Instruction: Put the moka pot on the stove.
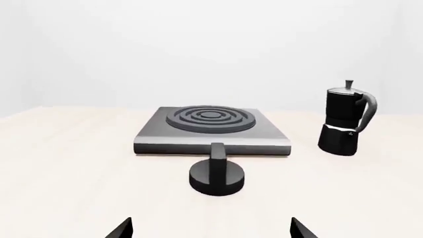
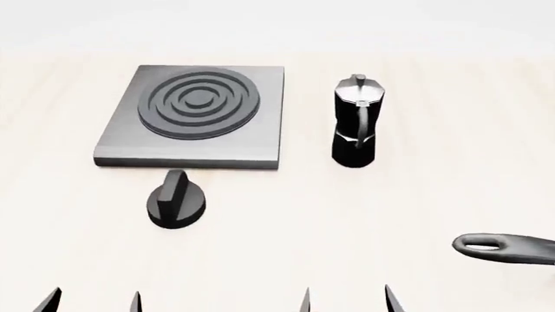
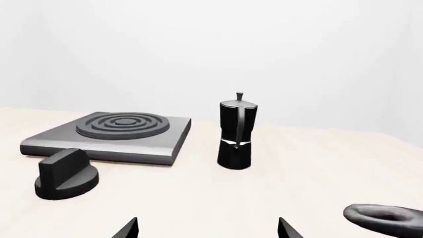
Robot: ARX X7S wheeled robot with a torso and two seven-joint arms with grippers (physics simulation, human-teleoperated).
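The moka pot (image 2: pixel 355 122) stands upright on the pale table, just right of the stove (image 2: pixel 195 117); it is black and faceted with a silver lid, and its handle faces me. It also shows in the left wrist view (image 1: pixel 345 120) and the right wrist view (image 3: pixel 237 131). The stove, a dark-grey plate with a ring burner, shows there too (image 1: pixel 213 130) (image 3: pixel 112 135). My left gripper (image 2: pixel 93 302) and right gripper (image 2: pixel 346 301) sit at the near edge, both open and empty, well short of the pot. Only the fingertips (image 1: pixel 122 229) (image 3: pixel 289 229) show.
A squat black round knob (image 2: pixel 177 201) with a ridge lies on the table in front of the stove. A black pan's long handle (image 2: pixel 503 247) juts in at the near right. The table (image 2: pixel 364 214) is pale wood.
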